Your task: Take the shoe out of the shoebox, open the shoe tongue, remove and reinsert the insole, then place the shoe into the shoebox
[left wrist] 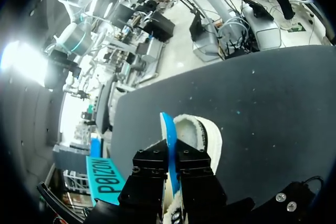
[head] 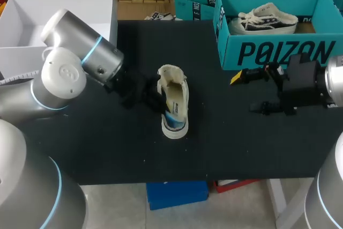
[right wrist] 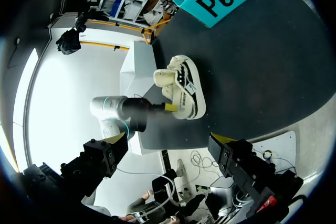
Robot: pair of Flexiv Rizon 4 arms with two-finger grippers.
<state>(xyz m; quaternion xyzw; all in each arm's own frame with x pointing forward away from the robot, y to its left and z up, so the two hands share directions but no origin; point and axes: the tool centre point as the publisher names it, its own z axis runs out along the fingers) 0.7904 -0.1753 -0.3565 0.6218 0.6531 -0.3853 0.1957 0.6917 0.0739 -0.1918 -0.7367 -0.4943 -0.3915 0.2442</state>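
A cream low-top shoe lies on the black table, near its middle. My left gripper is at the shoe's side. In the left wrist view the left gripper is shut on the thin blue insole, which stands on edge out of the shoe. My right gripper hovers open to the right of the shoe, in front of the teal shoebox. From the right wrist view the shoe lies well ahead of the open right gripper, with my left arm beside it.
The teal shoebox at the back right holds a second shoe. A white open box stands at the back left. Bare black table lies in front of the shoe, up to the front edge.
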